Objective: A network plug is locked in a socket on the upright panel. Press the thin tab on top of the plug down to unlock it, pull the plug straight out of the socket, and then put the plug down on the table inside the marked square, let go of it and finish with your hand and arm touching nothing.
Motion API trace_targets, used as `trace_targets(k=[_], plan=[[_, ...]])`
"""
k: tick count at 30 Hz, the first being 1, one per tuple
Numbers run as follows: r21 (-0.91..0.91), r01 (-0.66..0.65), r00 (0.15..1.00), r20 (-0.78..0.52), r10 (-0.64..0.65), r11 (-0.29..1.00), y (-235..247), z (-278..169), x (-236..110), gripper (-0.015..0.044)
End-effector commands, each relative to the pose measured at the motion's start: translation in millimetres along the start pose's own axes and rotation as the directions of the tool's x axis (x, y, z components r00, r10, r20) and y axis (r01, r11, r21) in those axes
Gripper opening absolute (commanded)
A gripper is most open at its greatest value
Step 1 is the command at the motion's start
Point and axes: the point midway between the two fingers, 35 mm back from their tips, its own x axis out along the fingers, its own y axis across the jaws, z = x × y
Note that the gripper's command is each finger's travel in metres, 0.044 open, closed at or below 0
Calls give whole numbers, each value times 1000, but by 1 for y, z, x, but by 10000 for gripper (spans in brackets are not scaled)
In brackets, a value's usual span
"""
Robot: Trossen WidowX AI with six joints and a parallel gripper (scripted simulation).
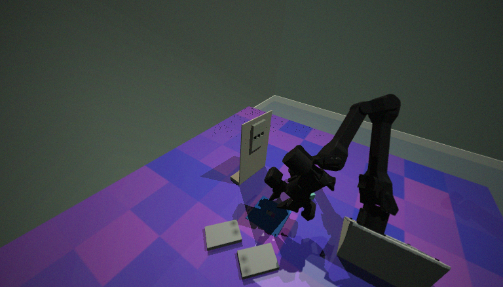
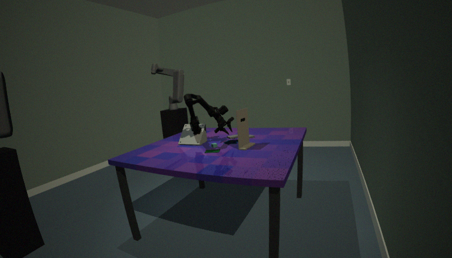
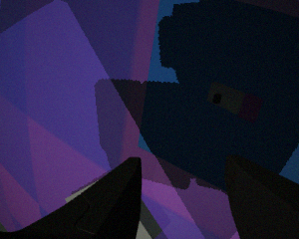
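The plug (image 3: 229, 100) (image 1: 270, 212), a small dull yellowish and reddish piece, lies inside the blue marked square (image 3: 163, 72) (image 1: 280, 229) (image 2: 231, 142), in the arm's shadow. My gripper (image 3: 183, 167) (image 1: 276, 202) (image 2: 230, 132) is open with nothing between its fingers. It hangs above the square, and the plug lies beyond the fingertips in the wrist view. The upright panel (image 1: 247, 165) (image 2: 243, 135) stands behind the square in the top view. Its socket block (image 1: 258, 126) shows three small dark openings and no plug.
Two flat pale plates (image 1: 222, 234) (image 1: 257, 259) lie near the square. A large pale slanted box (image 1: 389, 257) (image 2: 191, 138) stands by the arm's base. A small green block (image 1: 312, 195) (image 2: 214, 145) and a flat green piece (image 2: 212, 151) lie on the table.
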Motion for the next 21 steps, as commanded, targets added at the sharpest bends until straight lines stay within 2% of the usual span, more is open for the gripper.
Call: trace_targets(k=[1, 21], plan=[[11, -8, 1000, 3, 8, 1000, 6, 1, -5, 156], [10, -10, 1000, 4, 10, 1000, 17, 1, -26, 156]])
